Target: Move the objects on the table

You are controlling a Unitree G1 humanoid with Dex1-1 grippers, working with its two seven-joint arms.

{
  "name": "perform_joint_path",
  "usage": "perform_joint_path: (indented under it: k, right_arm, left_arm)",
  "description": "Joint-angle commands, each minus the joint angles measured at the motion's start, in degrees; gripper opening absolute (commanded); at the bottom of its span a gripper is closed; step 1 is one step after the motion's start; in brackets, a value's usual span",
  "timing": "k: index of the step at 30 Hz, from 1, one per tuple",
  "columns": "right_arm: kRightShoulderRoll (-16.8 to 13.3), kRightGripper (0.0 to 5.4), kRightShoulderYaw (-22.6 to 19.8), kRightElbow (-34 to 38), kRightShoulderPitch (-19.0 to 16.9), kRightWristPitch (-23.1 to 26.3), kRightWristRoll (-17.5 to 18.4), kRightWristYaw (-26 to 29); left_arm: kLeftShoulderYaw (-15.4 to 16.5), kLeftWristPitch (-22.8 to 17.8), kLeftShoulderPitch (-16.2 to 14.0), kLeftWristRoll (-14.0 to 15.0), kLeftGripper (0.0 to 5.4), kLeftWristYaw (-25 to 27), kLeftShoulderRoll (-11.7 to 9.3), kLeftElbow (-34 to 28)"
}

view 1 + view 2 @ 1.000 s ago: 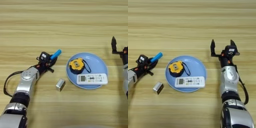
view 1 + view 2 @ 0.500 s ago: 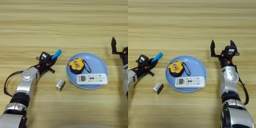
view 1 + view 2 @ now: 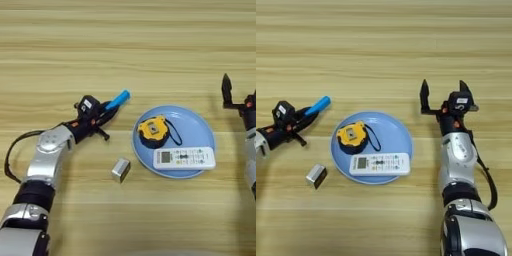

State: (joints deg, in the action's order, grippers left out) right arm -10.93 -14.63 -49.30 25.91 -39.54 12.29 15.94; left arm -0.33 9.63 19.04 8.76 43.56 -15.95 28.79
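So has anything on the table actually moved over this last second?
The blue bar has moved slightly up and to the right. The left gripper still holds the small bright-blue rounded bar left of the round light-blue plate; the silver-grey metal block, yellow-and-black tape measure and white remote control lie as before. The right gripper stays open, idle.

The light wooden table (image 3: 150, 45) is evenly and brightly lit, with only a soft, short shadow cast beneath the small silver-grey metal block (image 3: 120, 170), and mild blur throughout.
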Motion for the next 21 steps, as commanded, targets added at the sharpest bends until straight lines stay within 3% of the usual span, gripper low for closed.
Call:
perform_joint_path:
  k: [1,9,21]
  right_arm:
    - [0.3,5.4,0.26,0.29,0.26,0.02,0.44,1.45]
    - [0.37,5.4,0.39,0.64,0.09,0.44,1.02,3.51]
    - [0.77,5.4,0.27,1.24,-0.12,0.99,2.11,5.64]
  left_arm:
    - [-0.75,-0.43,-0.16,1.05,0.72,3.6,-2.24,-4.16]
    - [-2.17,-0.12,-0.84,2.3,0.72,9.87,-4.52,-9.94]
    - [-6.86,-0.35,-2.49,3.85,0.72,16.58,-4.53,-15.5]
